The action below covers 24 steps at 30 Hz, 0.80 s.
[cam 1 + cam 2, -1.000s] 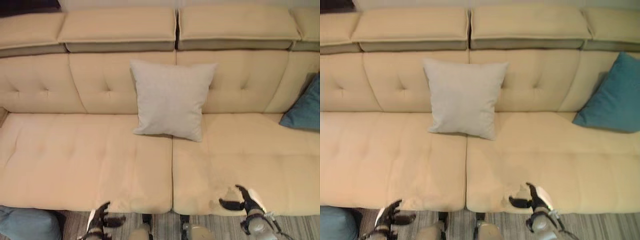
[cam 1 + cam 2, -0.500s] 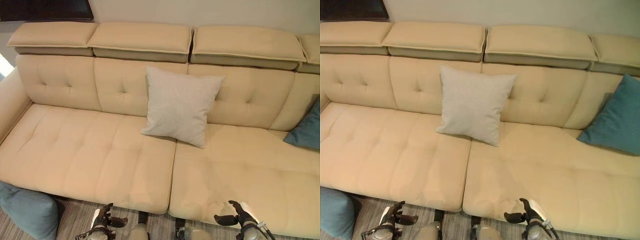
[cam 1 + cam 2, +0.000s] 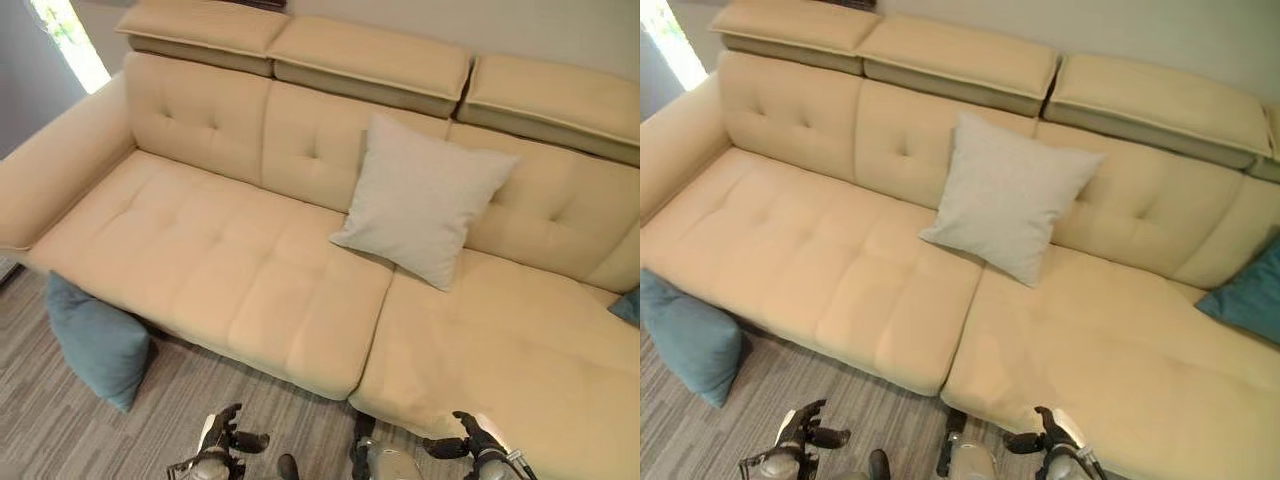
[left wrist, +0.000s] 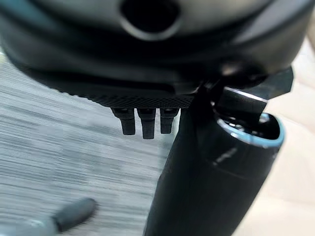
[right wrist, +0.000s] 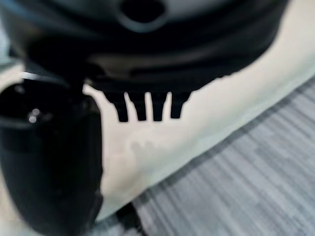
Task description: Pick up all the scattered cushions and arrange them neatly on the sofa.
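Observation:
A light grey cushion leans upright against the backrest of the beige sofa, near the middle. A teal cushion lies on the floor, propped against the sofa's front under its left end. Another teal cushion rests on the seat at the far right. My left hand hangs low over the floor in front of the sofa, fingers relaxed and empty. My right hand hovers at the seat's front edge, also open and empty; its straight fingers show in the right wrist view.
Grey striped carpet covers the floor in front of the sofa. The sofa's left armrest stands above the floor cushion. A bright window is at the far left behind the sofa.
The camera has swung to the left, so the whole sofa shifts right in view and the floor cushion shows fully. Both hands stay low and open.

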### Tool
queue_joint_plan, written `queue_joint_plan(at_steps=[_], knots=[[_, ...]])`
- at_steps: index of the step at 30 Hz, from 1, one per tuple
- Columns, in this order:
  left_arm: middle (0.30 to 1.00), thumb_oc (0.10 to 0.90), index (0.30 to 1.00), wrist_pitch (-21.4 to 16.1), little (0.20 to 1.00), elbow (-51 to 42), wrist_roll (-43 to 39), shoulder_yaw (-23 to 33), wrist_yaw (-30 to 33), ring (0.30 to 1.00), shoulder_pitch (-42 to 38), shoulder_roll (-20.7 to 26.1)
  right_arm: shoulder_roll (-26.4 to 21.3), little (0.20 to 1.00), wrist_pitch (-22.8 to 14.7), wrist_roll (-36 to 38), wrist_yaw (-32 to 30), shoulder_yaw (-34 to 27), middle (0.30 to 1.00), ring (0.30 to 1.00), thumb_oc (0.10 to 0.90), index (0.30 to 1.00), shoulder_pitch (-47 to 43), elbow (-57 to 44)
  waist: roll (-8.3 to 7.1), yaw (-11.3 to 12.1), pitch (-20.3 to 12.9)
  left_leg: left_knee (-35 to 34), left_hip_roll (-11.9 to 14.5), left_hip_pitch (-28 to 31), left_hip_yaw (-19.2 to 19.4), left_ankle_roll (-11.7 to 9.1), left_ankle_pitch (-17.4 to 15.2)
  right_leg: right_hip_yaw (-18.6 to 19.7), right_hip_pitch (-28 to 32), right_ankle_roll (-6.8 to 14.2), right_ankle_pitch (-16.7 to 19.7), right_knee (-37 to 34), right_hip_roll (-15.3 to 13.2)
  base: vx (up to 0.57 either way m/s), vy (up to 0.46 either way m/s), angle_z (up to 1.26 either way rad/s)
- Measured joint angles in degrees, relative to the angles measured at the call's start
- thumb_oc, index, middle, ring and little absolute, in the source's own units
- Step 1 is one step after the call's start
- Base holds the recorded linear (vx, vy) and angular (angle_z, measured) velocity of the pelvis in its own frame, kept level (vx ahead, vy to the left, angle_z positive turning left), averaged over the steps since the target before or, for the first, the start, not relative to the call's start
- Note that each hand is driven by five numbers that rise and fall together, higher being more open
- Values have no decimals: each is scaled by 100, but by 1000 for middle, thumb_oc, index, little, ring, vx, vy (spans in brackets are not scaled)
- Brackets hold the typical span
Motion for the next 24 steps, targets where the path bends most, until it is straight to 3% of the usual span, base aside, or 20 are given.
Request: queue_joint_plan(at_steps=[1,2,3,5,7,8,10,13,14,16,18,19,20,21,23,24], knots=[[900,800,900,2,900,61,0,10,7,900,-95,59,38,900,10,0,8,18,900,900,800,900,80,7,17,-94,-2,74,-3,-60,-272,-9,43,495,12,317,-202,71,120,-114,-19,92],[900,800,900,-3,900,60,2,9,8,900,-70,107,73,900,14,3,15,19,900,900,800,900,90,27,23,-17,-2,39,-13,-109,-427,13,150,665,49,386,-252,67,165,-168,-64,135],[900,800,900,0,900,72,4,8,14,900,-176,177,119,900,6,7,-4,8,900,900,800,900,83,132,35,-70,5,40,-5,-246,-756,-17,234,1284,64,430,-404,128,401,-59,-45,113],[900,800,900,-6,900,67,8,5,33,900,-214,215,192,900,11,47,-5,0,900,900,800,900,47,303,70,-47,16,-89,10,-396,-1228,-46,407,1784,180,302,-563,160,537,-35,-80,126],[900,800,900,-11,900,48,9,-2,80,900,-168,247,245,900,10,85,2,0,900,900,800,900,-28,459,74,93,18,-369,98,-370,-1404,-69,569,1883,208,262,-646,139,650,-4,-114,84],[900,800,900,6,900,85,8,8,111,900,-91,259,268,900,6,107,2,6,900,900,800,900,-62,474,73,83,3,-443,149,-401,-1591,-132,566,2011,260,115,-715,78,788,-11,-107,60],[900,800,900,13,900,93,7,4,110,900,55,239,268,900,-5,112,2,18,900,900,800,900,-168,448,87,96,-4,-495,274,-437,-1612,-165,583,1931,295,35,-699,-39,886,-37,-161,55],[900,800,900,63,900,99,3,-25,105,900,161,183,235,900,1,168,-8,52,900,900,800,900,-291,389,115,115,-16,-355,387,-679,-1958,-273,697,1821,392,-90,-668,-107,1135,-49,-135,70],[900,800,900,65,900,85,2,-57,94,900,61,160,236,900,-2,246,-11,56,900,900,800,900,-215,397,91,80,-35,-350,429,-765,-2190,-330,677,1722,415,-264,-783,-92,1173,-106,-136,100],[900,800,900,74,900,76,-11,-130,96,900,-11,128,203,900,-4,336,-19,72,900,900,800,900,-169,337,129,50,-22,-129,518,-1085,-2255,-254,697,1597,394,-396,-847,44,1356,-114,-129,130],[900,800,900,76,900,75,-18,-275,94,900,-181,130,182,900,9,380,-16,71,900,900,800,900,-120,321,98,49,25,-130,666,-1242,-1847,-54,312,1287,382,-524,-876,82,1296,-87,-54,130],[900,800,900,75,900,73,-21,-268,91,900,-246,119,179,900,15,407,-15,76,900,900,800,900,-66,286,13,52,33,-276,783,-1211,-1338,-92,-26,964,389,-638,-801,33,1117,-100,-4,175],[900,800,900,74,900,80,-19,-248,70,900,-388,117,155,900,24,444,-18,105,900,900,800,900,-65,215,-178,-124,125,-5,832,-1348,-344,-197,-65,554,501,-670,-787,-117,804,-78,13,158],[900,800,900,61,900,67,-14,-248,68,900,-388,129,150,900,37,451,-14,108,900,900,800,900,-79,226,-267,-95,150,120,792,-1322,-235,-298,2,512,508,-674,-785,-143,710,-103,21,139],[900,800,900,95,900,124,-38,-174,-3,900,-406,129,80,900,37,452,-39,116,900,900,800,900,-193,219,-301,-138,160,567,824,-1188,0,-424,39,146,694,-704,-718,-326,557,-5,109,95],[900,800,900,120,900,76,-14,-188,-9,900,-386,123,23,900,6,447,-51,84,900,900,800,900,-138,218,-299,-318,139,860,843,-865,409,-432,43,-320,972,-616,-762,-509,408,90,213,144]])
